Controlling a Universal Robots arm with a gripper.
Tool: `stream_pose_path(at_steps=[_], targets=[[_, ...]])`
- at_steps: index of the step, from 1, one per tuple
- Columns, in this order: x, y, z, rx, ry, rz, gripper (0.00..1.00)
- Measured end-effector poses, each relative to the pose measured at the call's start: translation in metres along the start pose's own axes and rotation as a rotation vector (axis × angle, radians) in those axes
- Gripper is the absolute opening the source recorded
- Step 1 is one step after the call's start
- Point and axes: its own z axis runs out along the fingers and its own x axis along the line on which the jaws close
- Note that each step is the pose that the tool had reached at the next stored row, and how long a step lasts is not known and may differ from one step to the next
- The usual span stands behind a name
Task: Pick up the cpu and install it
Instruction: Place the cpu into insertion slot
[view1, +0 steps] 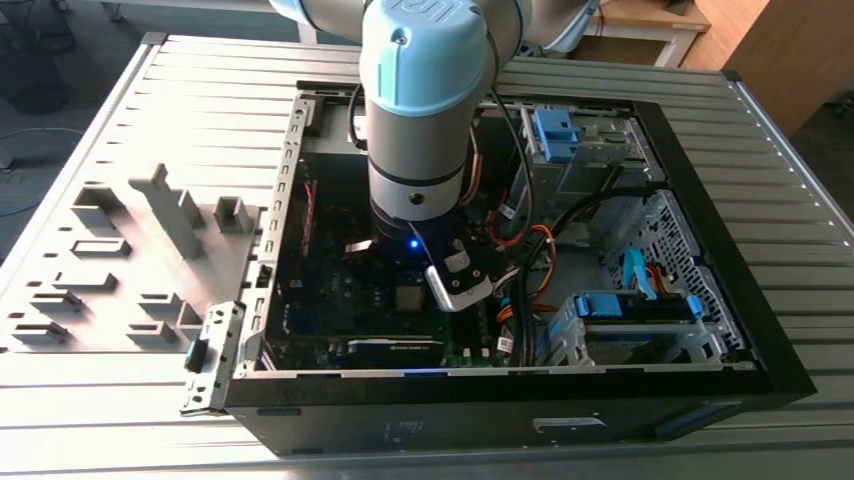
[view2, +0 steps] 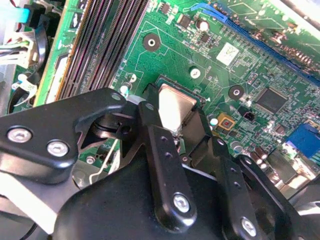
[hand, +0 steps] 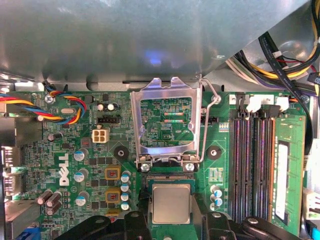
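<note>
The cpu (hand: 171, 202) is a small square chip with a dull silver top. It lies level over the dark socket (hand: 169, 178) on the green motherboard (hand: 75, 210), below the raised metal load plate (hand: 165, 92). My gripper (hand: 171, 216) has a black finger against each side of the chip. In the second wrist view the cpu (view2: 175, 106) shows between the fingers (view2: 152, 135) of the gripper (view2: 176, 120), which is shut on it. In the exterior view the arm (view1: 420, 150) reaches straight down into the open computer case (view1: 747, 330).
The socket lever (hand: 205, 130) stands up beside the load plate. Memory slots (hand: 252, 160) run alongside the socket, and coloured cables (hand: 60, 107) and capacitors (hand: 80, 176) sit on its other side. A metal case wall (hand: 150, 35) is close. Grey fixture blocks (view1: 134, 260) stand on the table.
</note>
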Motion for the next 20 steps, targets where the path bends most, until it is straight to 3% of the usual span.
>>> stream_pose_path(at_steps=[8, 20], targets=[[-0.0002, -0.0002, -0.0058, -0.0002, 0.0001, 0.0, 0.43], [0.001, 0.0037, -0.0059, 0.0, -0.0005, 0.0, 0.43]])
